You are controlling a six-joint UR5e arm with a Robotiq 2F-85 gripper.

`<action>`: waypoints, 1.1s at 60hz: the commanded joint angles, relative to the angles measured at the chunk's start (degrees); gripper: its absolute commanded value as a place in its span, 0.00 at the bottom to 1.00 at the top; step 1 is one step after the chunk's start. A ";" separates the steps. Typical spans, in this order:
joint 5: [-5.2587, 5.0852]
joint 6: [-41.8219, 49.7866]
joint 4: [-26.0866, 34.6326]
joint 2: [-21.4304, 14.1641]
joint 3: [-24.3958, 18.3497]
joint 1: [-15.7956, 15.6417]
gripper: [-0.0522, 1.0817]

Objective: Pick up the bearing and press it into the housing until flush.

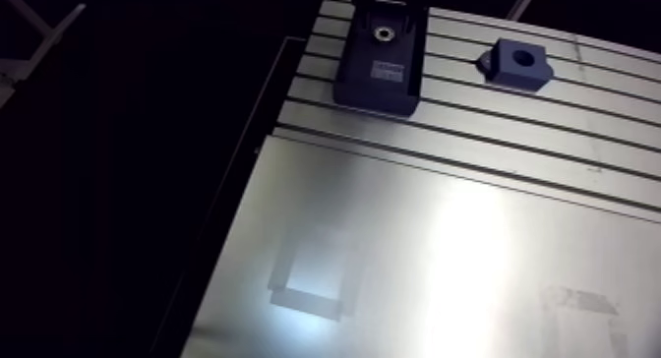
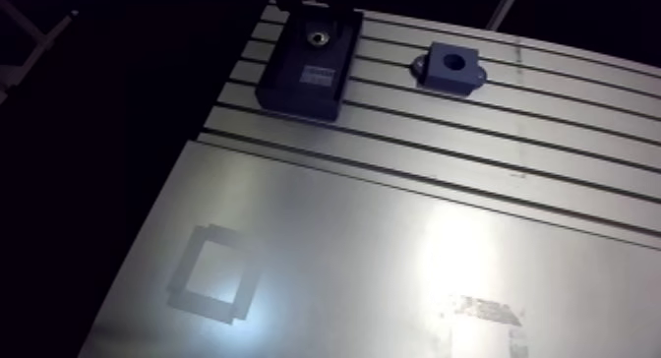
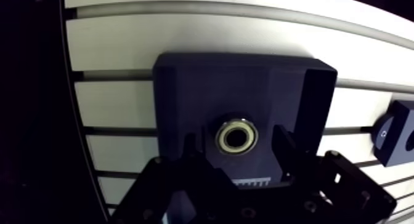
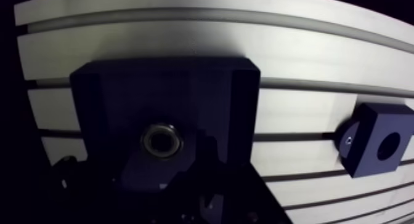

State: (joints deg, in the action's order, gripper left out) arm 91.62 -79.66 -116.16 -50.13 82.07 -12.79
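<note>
Slotted surface (image 1: 511, 136) with a smooth plate in the near part, which carries a tape square outline (image 2: 211, 275). Dark tray (image 3: 185, 85) lies on the slots near the surface edge. The hand (image 3: 237, 141) hangs over the tray with its fingers (image 3: 192, 156) spread, pinching nothing. Blue housing (image 4: 379, 146) sits on the slots beside the tray and apart from it, empty bore up. Bearing (image 3: 236, 137) rests in the tray's recess between the fingers, with a gap on each side.

Tray label (image 1: 386, 73) unreadable; housing (image 3: 397, 143) cut by edge.
</note>
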 commanded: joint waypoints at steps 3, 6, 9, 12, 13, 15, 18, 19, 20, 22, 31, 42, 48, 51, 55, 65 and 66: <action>0.00 -0.01 -0.16 0.00 0.08 -0.05 0.38; 0.00 -0.01 -0.16 0.00 0.14 -0.05 0.38; 0.00 -0.01 -0.16 0.00 0.07 -0.05 0.38; 0.00 -0.01 -0.16 0.00 0.08 -0.05 0.40; 0.00 -0.01 -0.16 0.00 0.08 -0.05 0.40; 0.00 -0.01 -0.16 0.00 0.07 -0.05 0.40; 0.00 -0.01 -0.16 0.09 0.06 -0.12 0.41; 0.00 -0.01 -0.16 0.09 0.06 -0.13 0.41; 0.00 -0.01 -0.16 0.09 0.06 -0.13 0.41; 0.00 -0.01 -0.16 0.09 0.06 -0.06 0.42; 0.00 -0.01 -0.16 0.27 0.06 -0.13 0.44; 0.00 -0.01 -0.16 0.35 0.06 -0.12 0.46; -0.08 -0.01 -0.16 0.36 0.06 -0.13 0.48; -0.01 -0.01 -0.16 0.36 0.06 -0.13 0.48; -0.08 -0.01 -0.24 0.36 -0.01 -0.13 0.48; -0.09 -0.01 -0.25 0.36 -0.02 -0.13 0.52; -0.09 -0.01 -0.25 0.36 -0.02 -0.13 0.52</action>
State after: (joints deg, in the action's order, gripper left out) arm 91.56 -79.67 -116.36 -49.79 82.08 -12.92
